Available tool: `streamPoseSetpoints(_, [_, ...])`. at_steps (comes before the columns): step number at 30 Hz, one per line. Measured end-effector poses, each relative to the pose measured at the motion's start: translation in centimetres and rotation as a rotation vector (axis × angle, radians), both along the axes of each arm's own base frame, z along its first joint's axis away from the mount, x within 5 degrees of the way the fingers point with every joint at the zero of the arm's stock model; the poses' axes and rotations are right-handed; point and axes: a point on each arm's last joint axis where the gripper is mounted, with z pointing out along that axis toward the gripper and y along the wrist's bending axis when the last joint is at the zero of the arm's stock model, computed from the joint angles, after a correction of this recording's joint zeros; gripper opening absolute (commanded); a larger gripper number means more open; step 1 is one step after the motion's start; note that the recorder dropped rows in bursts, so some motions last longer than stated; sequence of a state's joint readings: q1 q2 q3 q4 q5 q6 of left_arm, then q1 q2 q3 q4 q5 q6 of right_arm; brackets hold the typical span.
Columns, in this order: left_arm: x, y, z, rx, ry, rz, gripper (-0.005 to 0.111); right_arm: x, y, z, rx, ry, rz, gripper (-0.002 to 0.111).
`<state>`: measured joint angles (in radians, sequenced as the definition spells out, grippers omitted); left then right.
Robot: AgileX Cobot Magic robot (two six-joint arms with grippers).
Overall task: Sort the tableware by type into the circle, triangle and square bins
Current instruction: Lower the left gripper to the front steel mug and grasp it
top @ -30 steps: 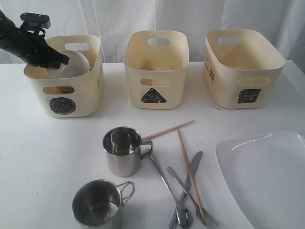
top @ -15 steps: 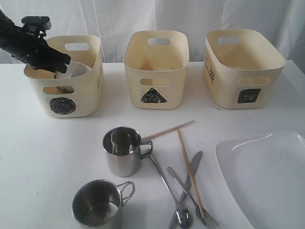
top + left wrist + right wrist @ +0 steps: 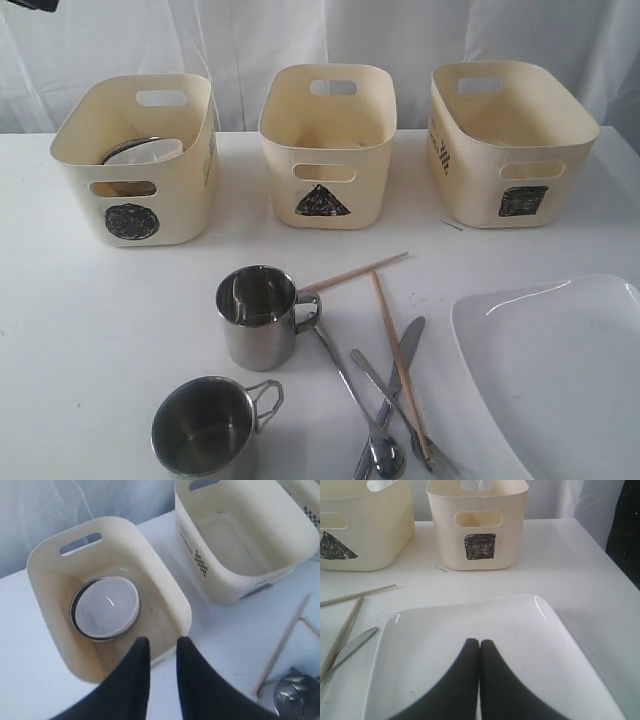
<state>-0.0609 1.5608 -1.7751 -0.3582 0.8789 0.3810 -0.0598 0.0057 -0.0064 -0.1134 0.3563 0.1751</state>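
Note:
The small white bowl (image 3: 106, 605) sits nested in the steel bowl (image 3: 74, 612) at the bottom of the circle bin (image 3: 132, 205). My left gripper (image 3: 161, 642) hangs high over that bin's rim, open and empty. On the table lie two steel mugs (image 3: 256, 318) (image 3: 205, 430), crossed chopsticks (image 3: 398, 345), spoon (image 3: 385, 457), fork (image 3: 440, 462) and knife (image 3: 404, 350). My right gripper (image 3: 479, 642) is shut with nothing in it, held well above the table on the near side of the large white plate (image 3: 470, 620) at the front right. The triangle bin (image 3: 328, 150) and square bin (image 3: 510, 140) look empty.
The three bins stand in a row at the back of the white table before a white curtain. Only a black scrap of the left arm (image 3: 30, 4) shows at the exterior view's top left corner. The table's right edge (image 3: 600, 555) runs close beside the plate.
The left arm has risen out of the circle bin and nearly left the exterior view. The white bowl it held now rests inside the steel bowl. The right arm has not moved.

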Motion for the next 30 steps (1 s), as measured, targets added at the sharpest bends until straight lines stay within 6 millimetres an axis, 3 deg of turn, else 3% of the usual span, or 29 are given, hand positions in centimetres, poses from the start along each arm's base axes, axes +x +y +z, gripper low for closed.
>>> streamPoseSetpoints(5, [-4.1, 0.4, -1.3, 0.021, 0.055, 0.006, 0.024, 0.0, 0.0, 0.0, 0.000, 0.000, 0.000, 0.000])
streamPoseSetpoints(17, [-12.7, 0.0, -8.9, -0.128, 0.172, 0.002, 0.024, 0.0, 0.0, 0.0, 0.000, 0.000, 0.000, 0.000])
streamPoseSetpoints(22, [-14.7, -1.1, -11.9, -0.244, 0.211, -0.074, 0.024, 0.0, 0.0, 0.0, 0.000, 0.000, 0.000, 0.000])
streamPoseSetpoints(30, [-15.6, -3.7, -14.7, -0.260, 0.296, -0.239, 0.024, 0.0, 0.0, 0.0, 0.000, 0.000, 0.000, 0.000])
